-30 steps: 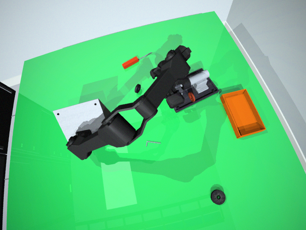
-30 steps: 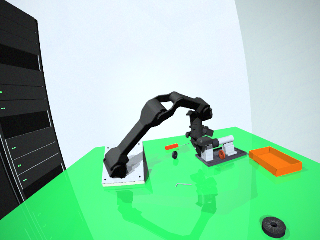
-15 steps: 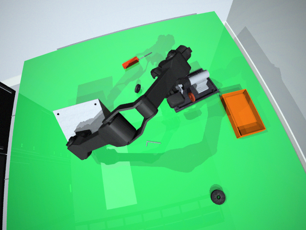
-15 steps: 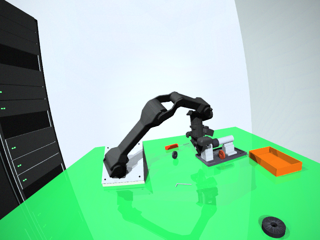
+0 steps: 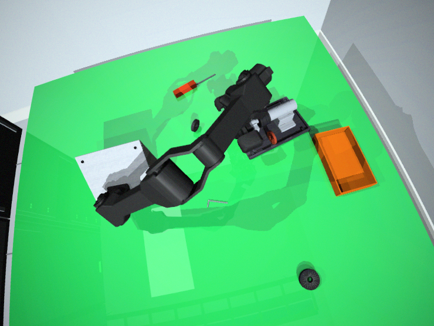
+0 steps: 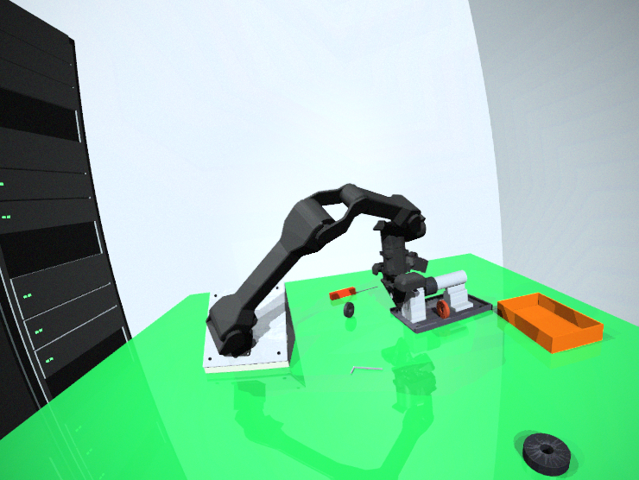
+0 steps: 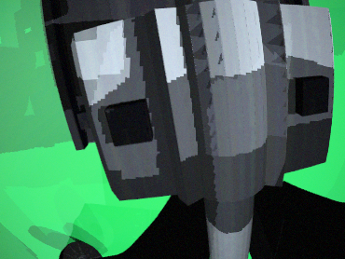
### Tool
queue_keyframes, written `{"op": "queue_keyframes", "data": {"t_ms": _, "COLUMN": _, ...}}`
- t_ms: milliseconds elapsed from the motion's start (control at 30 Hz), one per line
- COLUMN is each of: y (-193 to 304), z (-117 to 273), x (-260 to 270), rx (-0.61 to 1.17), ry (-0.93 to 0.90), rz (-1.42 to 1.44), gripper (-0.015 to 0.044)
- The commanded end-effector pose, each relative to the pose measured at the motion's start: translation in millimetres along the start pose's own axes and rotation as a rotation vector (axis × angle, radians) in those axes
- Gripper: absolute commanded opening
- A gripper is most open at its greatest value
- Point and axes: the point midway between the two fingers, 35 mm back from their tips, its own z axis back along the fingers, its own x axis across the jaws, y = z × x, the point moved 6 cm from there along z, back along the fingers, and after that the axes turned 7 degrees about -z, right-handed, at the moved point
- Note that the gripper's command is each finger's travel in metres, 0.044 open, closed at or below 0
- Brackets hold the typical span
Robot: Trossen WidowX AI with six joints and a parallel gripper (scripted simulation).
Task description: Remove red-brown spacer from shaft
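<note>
The red-brown spacer (image 5: pixel 271 137) (image 6: pixel 442 306) is off the shaft and rests on edge on the fixture's dark base, below the line of the shaft. A dark rounded block (image 5: pixel 250 139) (image 6: pixel 410 281) tops the near white support; a large grey body (image 7: pixel 238 112) fills the wrist view. A white cylinder (image 5: pixel 282 109) (image 6: pixel 451 280) sits on the far support, with a dark collar (image 6: pixel 429 285) between. My gripper (image 6: pixel 396 299) (image 7: pixel 211 168) is shut on the shaft (image 7: pixel 228 239), low beside the near block. Little shaft shows before the grey body. The shaft inside the fixture and other spacers are hidden.
An orange tray (image 5: pixel 344 159) (image 6: pixel 551 322) stands right of the fixture. A red-handled screwdriver (image 5: pixel 185 88) (image 6: pixel 342 293) and a small black ring (image 5: pixel 195 125) (image 6: pixel 348 309) lie left of it. A hex key (image 5: pixel 217 201) (image 6: pixel 367 368) and a black wheel (image 5: pixel 311 278) (image 6: pixel 546 452) are nearer the front.
</note>
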Motion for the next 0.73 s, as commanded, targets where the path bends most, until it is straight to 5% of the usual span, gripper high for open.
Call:
{"op": "queue_keyframes", "data": {"t_ms": 0, "y": -3.4, "z": 1.1, "x": -0.2, "rx": -0.012, "ry": -0.001, "rz": -0.004, "gripper": 0.0}}
{"op": "queue_keyframes", "data": {"t_ms": 367, "y": -3.7, "z": 1.2, "x": -0.3, "rx": -0.012, "ry": -0.001, "rz": -0.004, "gripper": 0.0}}
{"op": "queue_keyframes", "data": {"t_ms": 700, "y": -0.5, "z": 0.0, "x": 0.2, "rx": 0.001, "ry": 0.001, "rz": 0.001, "gripper": 0.0262}}
